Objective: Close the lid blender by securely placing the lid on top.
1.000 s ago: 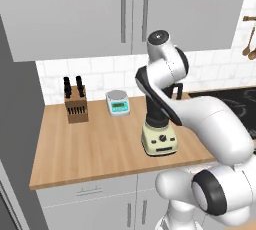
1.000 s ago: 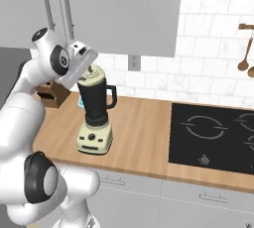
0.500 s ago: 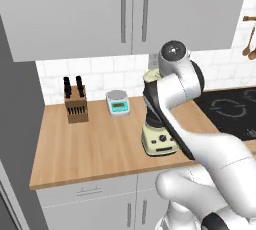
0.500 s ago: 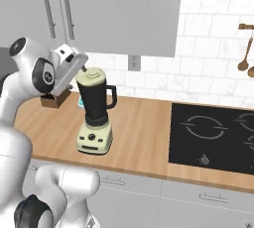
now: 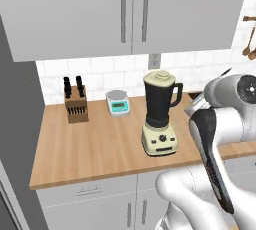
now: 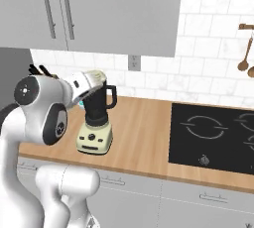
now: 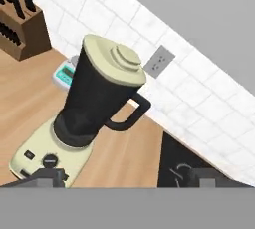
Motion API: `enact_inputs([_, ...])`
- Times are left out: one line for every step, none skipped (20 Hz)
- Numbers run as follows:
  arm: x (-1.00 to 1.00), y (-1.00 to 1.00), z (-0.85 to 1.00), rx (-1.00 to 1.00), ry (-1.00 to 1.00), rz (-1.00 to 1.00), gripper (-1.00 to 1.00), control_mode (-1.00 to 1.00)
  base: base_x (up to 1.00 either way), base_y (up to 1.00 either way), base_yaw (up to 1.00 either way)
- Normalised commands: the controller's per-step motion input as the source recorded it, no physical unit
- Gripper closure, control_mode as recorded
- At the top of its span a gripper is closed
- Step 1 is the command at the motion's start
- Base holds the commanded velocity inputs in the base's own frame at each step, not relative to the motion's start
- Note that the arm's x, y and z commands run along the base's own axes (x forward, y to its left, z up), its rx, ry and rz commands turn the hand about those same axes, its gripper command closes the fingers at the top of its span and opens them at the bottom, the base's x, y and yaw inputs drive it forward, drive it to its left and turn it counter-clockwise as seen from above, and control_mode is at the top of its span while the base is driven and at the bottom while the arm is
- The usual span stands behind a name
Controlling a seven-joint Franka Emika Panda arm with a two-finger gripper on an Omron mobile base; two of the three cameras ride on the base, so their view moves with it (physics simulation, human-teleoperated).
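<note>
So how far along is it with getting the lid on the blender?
The main step looks done: the lid sits on top of the blender jar, covering its mouth, level in the left base view. The gripper holds nothing: its fingertips stand apart, short of the blender. What remains is at most confirming the lid is fully seated, which these views cannot settle.

The tool [image 7: 124, 175] has drawn back from the lid [image 5: 159, 78], left seated on the blender [image 5: 160, 116]

No legible text, brand or number anywhere: the teal display of the kitchen scale [image 5: 118, 102] behind the blender [image 5: 160, 114] shows dark marks too small to read, and the blender's base knobs carry no readable marks.
</note>
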Motion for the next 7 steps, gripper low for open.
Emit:
enact_inputs([-1.00, -0.78, 0.25, 0.56, -0.22, -0.03, -1.00, -1.00, 0.00, 0.00, 0.00])
enact_inputs([-1.00, -0.77, 0.54, 0.53, -0.25, -0.04, -1.00, -1.00, 0.00, 0.00, 0.00])
enact_inputs([-0.96, -0.76, 0.71, 0.51, -0.28, -0.04, -1.00, -1.00, 0.00, 0.00, 0.00])
enact_inputs([-0.79, -0.75, 0.86, 0.50, -0.33, -0.05, -1.00, -1.00, 0.00, 0.00, 0.00])
enact_inputs([-0.60, -0.81, 0.94, 0.43, -0.36, -0.07, -1.00, -1.00, 0.00, 0.00, 0.00])
enact_inputs([-0.55, -0.83, 1.00, 0.41, -0.35, -0.09, -1.00, -1.00, 0.00, 0.00, 0.00])
enact_inputs([-0.56, -0.82, 1.00, 0.40, -0.34, -0.09, -1.00, -1.00, 0.00, 0.00, 0.00])
